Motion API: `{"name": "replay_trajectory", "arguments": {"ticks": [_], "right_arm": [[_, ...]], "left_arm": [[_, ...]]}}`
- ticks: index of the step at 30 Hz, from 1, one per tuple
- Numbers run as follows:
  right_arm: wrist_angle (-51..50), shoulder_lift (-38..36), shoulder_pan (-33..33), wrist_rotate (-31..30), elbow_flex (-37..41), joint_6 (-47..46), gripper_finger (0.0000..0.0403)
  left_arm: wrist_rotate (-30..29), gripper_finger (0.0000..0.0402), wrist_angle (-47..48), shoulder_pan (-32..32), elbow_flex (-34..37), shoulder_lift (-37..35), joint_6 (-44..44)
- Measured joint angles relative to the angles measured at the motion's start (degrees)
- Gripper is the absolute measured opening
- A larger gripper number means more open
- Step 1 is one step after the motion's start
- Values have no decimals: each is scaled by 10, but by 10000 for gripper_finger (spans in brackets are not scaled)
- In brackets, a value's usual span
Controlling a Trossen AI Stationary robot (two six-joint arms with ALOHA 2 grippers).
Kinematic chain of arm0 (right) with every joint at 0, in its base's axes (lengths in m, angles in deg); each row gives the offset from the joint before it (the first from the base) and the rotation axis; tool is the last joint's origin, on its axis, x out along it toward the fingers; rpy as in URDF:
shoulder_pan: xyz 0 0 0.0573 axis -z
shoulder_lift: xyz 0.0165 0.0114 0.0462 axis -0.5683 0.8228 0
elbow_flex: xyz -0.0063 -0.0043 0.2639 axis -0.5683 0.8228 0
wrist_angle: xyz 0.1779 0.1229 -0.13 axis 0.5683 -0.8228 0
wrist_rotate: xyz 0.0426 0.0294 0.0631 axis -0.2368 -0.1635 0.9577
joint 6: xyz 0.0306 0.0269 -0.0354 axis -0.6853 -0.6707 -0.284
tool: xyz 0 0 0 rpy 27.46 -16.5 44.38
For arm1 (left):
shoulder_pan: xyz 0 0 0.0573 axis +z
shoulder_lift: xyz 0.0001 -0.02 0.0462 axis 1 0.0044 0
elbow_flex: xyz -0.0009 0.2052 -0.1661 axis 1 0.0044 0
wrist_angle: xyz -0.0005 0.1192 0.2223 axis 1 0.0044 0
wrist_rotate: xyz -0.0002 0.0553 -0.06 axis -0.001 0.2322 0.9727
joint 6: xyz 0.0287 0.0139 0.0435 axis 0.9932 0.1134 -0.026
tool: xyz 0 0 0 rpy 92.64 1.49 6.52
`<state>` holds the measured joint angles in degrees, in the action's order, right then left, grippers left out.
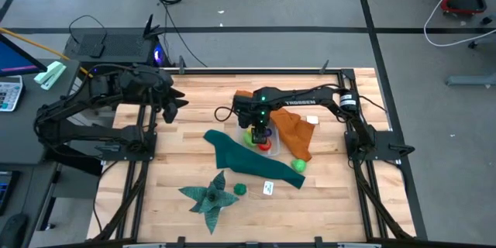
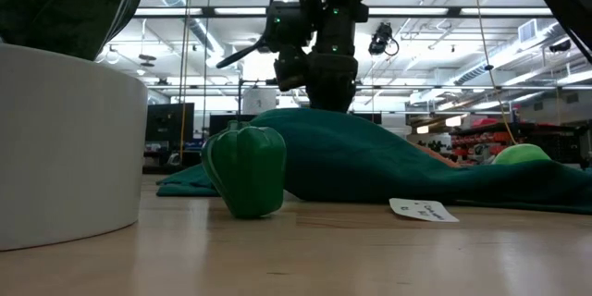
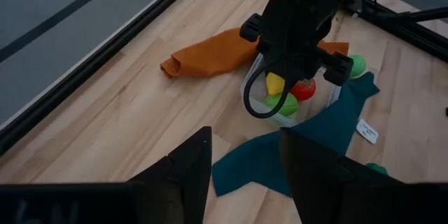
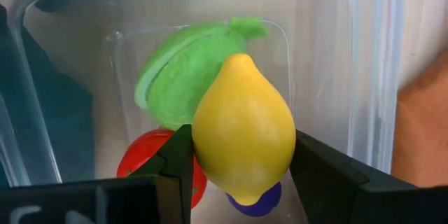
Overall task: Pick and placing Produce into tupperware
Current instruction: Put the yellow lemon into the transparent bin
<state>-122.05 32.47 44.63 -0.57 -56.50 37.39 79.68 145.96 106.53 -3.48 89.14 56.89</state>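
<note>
My right gripper (image 4: 241, 159) hangs over the tupperware (image 1: 273, 148), a clear box between the orange cloth (image 1: 293, 129) and the teal cloth (image 1: 246, 158), and is shut on a yellow lemon (image 4: 243, 122). A light green piece (image 4: 182, 77), a red piece (image 4: 136, 157) and a purple piece (image 4: 259, 197) lie in the box. A light green fruit (image 1: 298, 165) rests on the wood just behind the teal cloth's right end. A dark green pepper (image 2: 245, 171) stands on the wood. My left gripper (image 3: 245, 175) is open and waits at the table's far left (image 1: 174, 101). My right gripper pinches the yellow lemon between its two fingers, one on each of the lemon's broad sides (image 4: 201, 147). The fingers come from above, pointing down. The lemon is held over the pieces in the box; whether it touches them I cannot tell.
A dark green star-shaped leafy piece (image 1: 209, 198) lies near the table's near edge, with a small white card (image 1: 269, 188) to its right. A raised frame (image 1: 232, 71) borders the table. Bare wood (image 1: 178, 155) shows left of the teal cloth.
</note>
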Motion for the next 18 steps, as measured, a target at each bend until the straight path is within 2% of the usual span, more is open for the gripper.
{"name": "replay_trajectory", "arguments": {"ticks": [9, 18], "right_arm": [[15, 0, 0, -20, 0, 3, 150], [22, 0, 0, -16, 7, 3, 150]], "left_arm": [[-6, 172, 0, 0, 0, 0, 1], [-10, 173, 0, 0, 0, 0, 1]]}}
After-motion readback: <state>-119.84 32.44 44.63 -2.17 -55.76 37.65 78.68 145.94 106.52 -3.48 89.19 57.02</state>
